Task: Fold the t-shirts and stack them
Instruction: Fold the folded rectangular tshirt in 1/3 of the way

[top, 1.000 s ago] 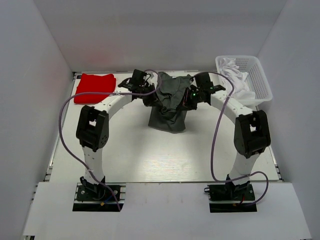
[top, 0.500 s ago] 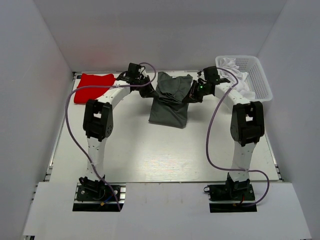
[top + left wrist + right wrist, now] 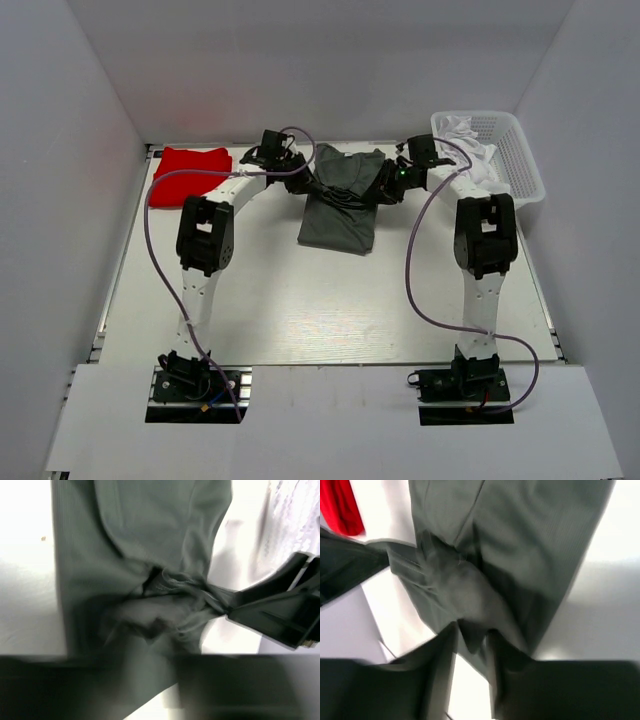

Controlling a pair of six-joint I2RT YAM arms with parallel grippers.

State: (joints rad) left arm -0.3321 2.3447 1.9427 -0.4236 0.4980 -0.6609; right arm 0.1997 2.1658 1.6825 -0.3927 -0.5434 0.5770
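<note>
Under the left gripper (image 3: 305,187) and the right gripper (image 3: 383,184) lies the white table (image 3: 300,320), and both arms reach to its far side. Between the two grippers lies the grey t-shirt (image 3: 338,215). Its near part lies flat and roughly rectangular, trailing from them toward the arm bases. Its far part is rumpled where the grippers meet it from either side.

Just right of the right gripper stands a white basket (image 3: 526,170) holding a heap of white cloth (image 3: 470,135). The top view shows the whole basket. Well to the left of the left gripper, the red t-shirt (image 3: 190,168) lies folded at the table's far left edge.

From above, each gripper is a small dark shape at the shirt's edge, and its fingers cannot be told apart.

The wrist views are close but smeared. In the left wrist view, grey cloth fills the upper part. A ridge of bunched folds runs right toward a black angular part of the other arm. A dark blur covers the lower third, hiding this gripper's own fingers, so whether the left gripper is wide, narrow or pinching cloth cannot be told.

In the right wrist view, a corner of the red t-shirt shows at the upper left. Grey folds run down toward two dark smeared fingers at the bottom. Cloth lies at or between them, but whether the right gripper is clamped on it cannot be told.
</note>
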